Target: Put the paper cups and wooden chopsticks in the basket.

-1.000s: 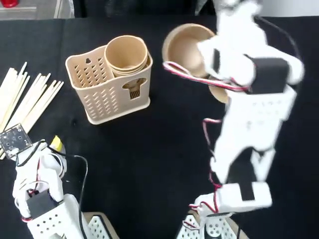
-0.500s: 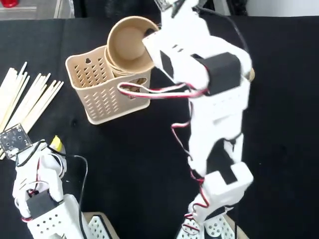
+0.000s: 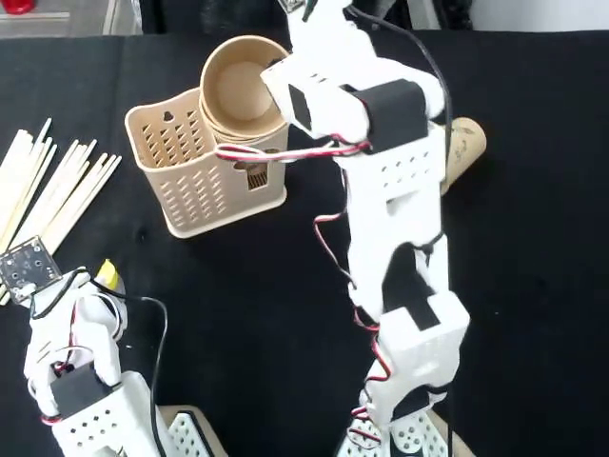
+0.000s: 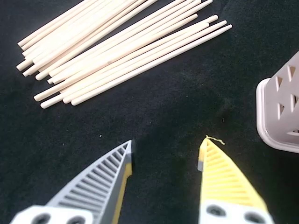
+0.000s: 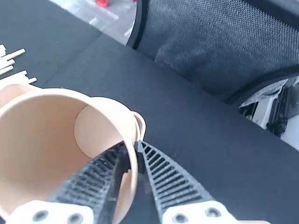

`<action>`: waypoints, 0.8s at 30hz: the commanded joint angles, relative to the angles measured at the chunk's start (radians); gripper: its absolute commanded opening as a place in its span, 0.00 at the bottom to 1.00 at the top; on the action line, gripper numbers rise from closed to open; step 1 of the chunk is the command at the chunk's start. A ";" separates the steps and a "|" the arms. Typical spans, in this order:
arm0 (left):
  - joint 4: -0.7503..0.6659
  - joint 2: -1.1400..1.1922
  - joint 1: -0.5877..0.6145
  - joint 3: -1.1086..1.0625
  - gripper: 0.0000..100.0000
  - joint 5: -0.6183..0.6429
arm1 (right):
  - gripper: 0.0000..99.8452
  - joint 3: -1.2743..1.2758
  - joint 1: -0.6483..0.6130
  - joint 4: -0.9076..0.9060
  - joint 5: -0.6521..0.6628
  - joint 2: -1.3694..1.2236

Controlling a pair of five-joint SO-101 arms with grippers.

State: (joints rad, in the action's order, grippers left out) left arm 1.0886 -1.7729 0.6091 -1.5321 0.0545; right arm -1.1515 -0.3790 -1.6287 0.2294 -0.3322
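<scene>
My right gripper (image 5: 131, 148) is shut on the rim of a paper cup (image 5: 56, 140), which hangs tilted over the beige basket (image 3: 190, 181). In the high view that cup (image 3: 243, 86) sits right above the cups stacked inside the basket. Another paper cup (image 3: 464, 143) lies on its side behind the right arm. A bundle of wooden chopsticks (image 4: 117, 46) lies on the black table ahead of my left gripper (image 4: 166, 145), which is open and holds nothing. The same chopsticks (image 3: 48, 190) lie at the table's left, left of the basket.
A corner of the basket (image 4: 280, 116) stands close beside the left gripper's yellow finger. The black table (image 3: 285, 305) is bare between the two arm bases. A mesh chair back (image 5: 219, 42) stands beyond the table's far edge.
My right arm has swung left with the paper cup, from right of the basket to directly over its stacked cups. The left arm has kept still.
</scene>
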 commanded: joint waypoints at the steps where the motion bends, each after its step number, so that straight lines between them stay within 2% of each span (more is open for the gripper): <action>1: -0.020 -0.008 -0.012 0.004 0.23 -0.006 | 0.01 -0.028 -0.015 0.026 -0.002 -0.016; 7: -0.020 -0.008 -0.012 0.004 0.23 -0.006 | 0.03 -0.028 -0.015 0.068 -0.002 -0.074; 14: -0.020 -0.008 -0.012 0.004 0.23 -0.006 | 0.24 -0.028 -0.015 0.094 -0.083 -0.079; 21: -0.020 -0.008 -0.012 0.002 0.23 -0.006 | 0.24 -0.143 -0.031 0.071 -0.058 -0.076; 24: -0.020 -0.008 -0.012 0.002 0.23 -0.006 | 0.24 -0.239 0.018 -0.011 -0.040 -0.058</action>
State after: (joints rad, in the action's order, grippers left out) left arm 1.0886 -1.7729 0.6091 -1.5336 0.0545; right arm -1.2835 -0.3974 -1.5888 0.1680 -0.4242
